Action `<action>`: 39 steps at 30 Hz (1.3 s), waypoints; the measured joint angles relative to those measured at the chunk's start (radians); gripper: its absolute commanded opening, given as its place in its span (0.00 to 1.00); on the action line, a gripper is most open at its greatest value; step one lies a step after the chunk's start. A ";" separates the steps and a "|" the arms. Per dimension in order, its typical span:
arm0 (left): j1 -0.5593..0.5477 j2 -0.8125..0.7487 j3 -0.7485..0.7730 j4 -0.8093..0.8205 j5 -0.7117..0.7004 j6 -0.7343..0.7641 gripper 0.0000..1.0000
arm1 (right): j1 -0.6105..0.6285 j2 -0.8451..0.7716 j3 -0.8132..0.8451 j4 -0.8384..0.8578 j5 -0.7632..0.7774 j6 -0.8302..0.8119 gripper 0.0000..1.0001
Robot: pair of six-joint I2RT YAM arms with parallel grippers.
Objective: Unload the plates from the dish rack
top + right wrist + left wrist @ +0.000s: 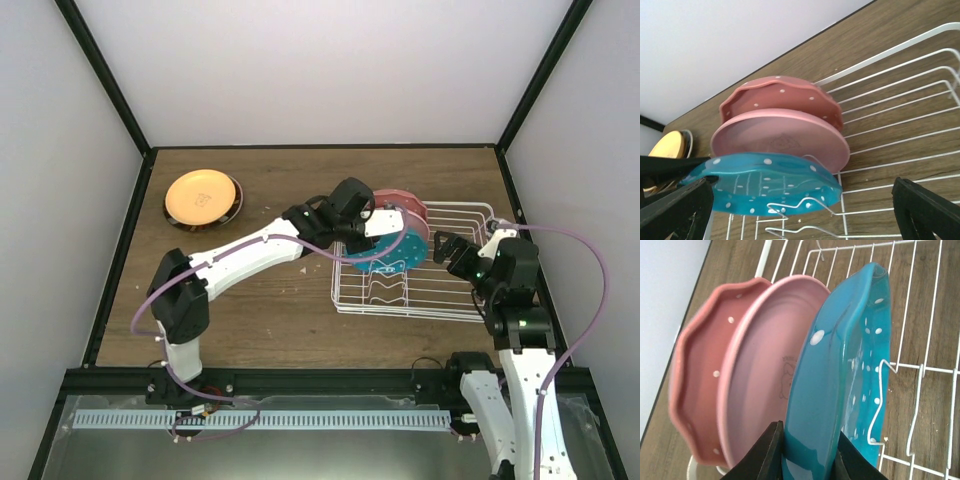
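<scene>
The white wire dish rack (440, 290) holds three upright plates. The teal plate with white dots (387, 256) stands nearest, then a smooth pink plate (765, 375) and a scalloped pink plate (695, 370) behind it. My left gripper (383, 232) is shut on the teal plate's rim (830, 390), one finger (767, 452) on each face. My right gripper (450, 250) hovers open and empty over the rack's right side. In its view the teal plate (765, 185) and both pink plates (780, 142) lie ahead. The cream-orange plate (202, 195) lies flat at the back left.
The cream-orange plate sits on top of something dark-rimmed, and what lies beneath is hidden. Bare upright dividers (385, 290) fill the rack's front. Grey walls enclose the wooden table (270, 300) on three sides.
</scene>
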 measured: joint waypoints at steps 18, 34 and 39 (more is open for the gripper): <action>0.106 -0.230 -0.006 -0.026 0.095 -0.135 0.04 | 0.000 -0.002 -0.005 0.058 -0.071 -0.011 1.00; 0.797 -0.344 -0.212 0.203 0.350 -0.856 0.04 | 0.000 0.026 -0.053 0.117 -0.073 0.008 1.00; 0.808 -0.227 -0.363 0.256 0.405 -1.078 0.04 | 0.000 0.034 -0.052 0.119 -0.076 0.008 1.00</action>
